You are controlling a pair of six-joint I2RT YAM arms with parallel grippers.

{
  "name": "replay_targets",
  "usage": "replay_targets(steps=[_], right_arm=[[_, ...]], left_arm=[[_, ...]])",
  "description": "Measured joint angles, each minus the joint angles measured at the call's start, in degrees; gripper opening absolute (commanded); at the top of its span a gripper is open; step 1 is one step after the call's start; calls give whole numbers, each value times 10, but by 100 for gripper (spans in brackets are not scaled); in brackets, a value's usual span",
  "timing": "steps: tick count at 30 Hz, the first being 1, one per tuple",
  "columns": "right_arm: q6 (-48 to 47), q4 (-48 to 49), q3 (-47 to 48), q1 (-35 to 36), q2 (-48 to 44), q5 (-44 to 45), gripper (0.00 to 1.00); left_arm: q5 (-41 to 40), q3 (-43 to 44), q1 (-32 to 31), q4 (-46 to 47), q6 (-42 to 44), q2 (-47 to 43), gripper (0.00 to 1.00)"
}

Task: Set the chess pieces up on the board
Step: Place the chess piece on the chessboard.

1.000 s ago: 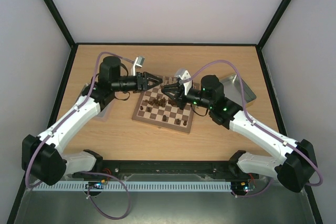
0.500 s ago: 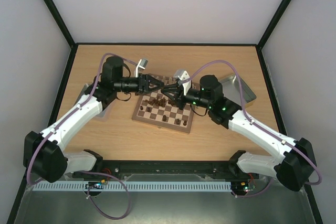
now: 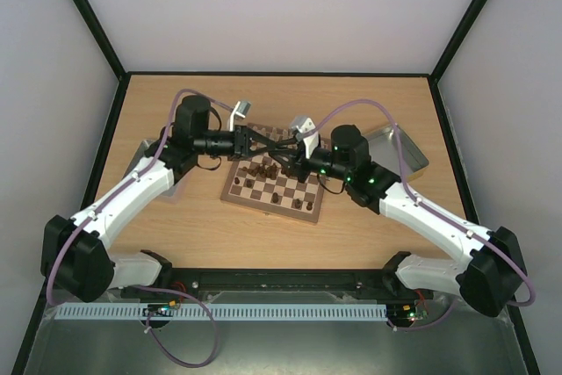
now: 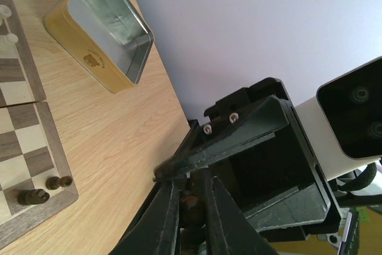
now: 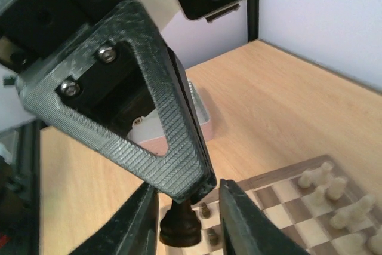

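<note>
The board [image 3: 274, 183] lies at mid table with dark chess pieces [image 3: 263, 167] on its near squares. My two grippers meet tip to tip above its far edge. My left gripper [image 3: 266, 140] is shut on a dark brown piece [image 4: 191, 204], holding it by the top. In the right wrist view that dark piece [image 5: 179, 226] hangs between my right fingers [image 5: 239, 219], which stand apart on either side of it. My right gripper [image 3: 280, 149] is open. Cream pieces [image 5: 334, 195] stand on the board [image 5: 286, 204] below.
A metal tray [image 3: 399, 148] lies right of the board. A second tin [image 5: 200, 117] lies left of it, partly under the left arm. The gold tin [image 4: 101, 34] has its open side showing. Two dark pawns [image 4: 45, 189] stand at the board's edge.
My left gripper has moved right and my right gripper slightly left, so the gap between them has closed and their tips now overlap around the dark piece.
</note>
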Motion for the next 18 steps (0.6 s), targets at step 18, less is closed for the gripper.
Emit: replay_targets(steps=[18], right_arm=[[215,-65,-16,-1,-82,269,63]], left_arm=[[-309,37,-84,-120,157,56,2]])
